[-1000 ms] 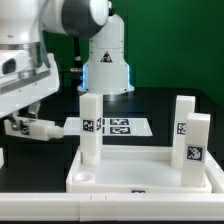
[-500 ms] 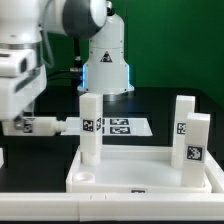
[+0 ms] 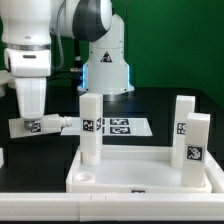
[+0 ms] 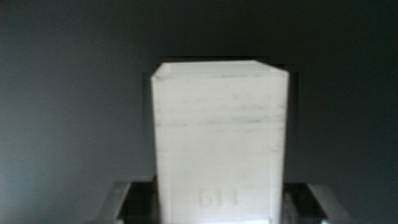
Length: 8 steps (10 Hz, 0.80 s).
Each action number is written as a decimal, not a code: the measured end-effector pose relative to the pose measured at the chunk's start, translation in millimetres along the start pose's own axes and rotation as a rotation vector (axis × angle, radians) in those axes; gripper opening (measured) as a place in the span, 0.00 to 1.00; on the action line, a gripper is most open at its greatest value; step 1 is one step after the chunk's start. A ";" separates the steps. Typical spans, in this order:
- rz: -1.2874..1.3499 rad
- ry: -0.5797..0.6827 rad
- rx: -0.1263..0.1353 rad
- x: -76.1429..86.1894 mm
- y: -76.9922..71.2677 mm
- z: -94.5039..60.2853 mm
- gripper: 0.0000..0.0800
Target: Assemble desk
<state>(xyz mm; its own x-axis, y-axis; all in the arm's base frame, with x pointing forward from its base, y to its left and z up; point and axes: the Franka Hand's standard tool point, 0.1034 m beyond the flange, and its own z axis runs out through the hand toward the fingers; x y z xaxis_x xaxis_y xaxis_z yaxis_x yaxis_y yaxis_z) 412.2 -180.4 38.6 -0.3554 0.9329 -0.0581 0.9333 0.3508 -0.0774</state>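
Hand: we see the hand [image 3: 38, 125] low over the tabletop [image 3: 160, 105] at the exterior view's left, clamped on a loose leg [image 3: 45, 125] that lies roughly level
Wrist view: the held leg [image 4: 219, 140] fills the frame between the two fingers [image 4: 127, 204]
Desk panel: the desk panel [image 3: 140, 172] sits at the front, rim up
Seated legs: we count three upright in its sockets, one [image 3: 90, 128] on the exterior view's left, two [image 3: 198, 148] on the right
Marker board: the marker board [image 3: 112, 126] lies flat behind the panel
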 end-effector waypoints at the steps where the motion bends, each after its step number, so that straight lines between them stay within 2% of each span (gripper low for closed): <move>1: -0.128 0.003 0.007 4.7 -2.3 2.5 0.35; 2: -0.247 0.014 0.018 14.4 -5.4 7.1 0.36; 6: -0.482 0.021 0.055 13.1 -12.9 12.1 0.36; 7: -0.459 0.020 0.056 12.6 -13.4 12.2 0.45; 8: -0.441 0.020 0.056 12.5 -13.6 12.3 0.45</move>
<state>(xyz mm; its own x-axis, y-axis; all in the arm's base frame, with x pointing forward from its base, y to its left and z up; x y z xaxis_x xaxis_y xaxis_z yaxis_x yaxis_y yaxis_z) 394.5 -174.5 26.6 -0.7176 0.6964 0.0118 0.6879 0.7113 -0.1442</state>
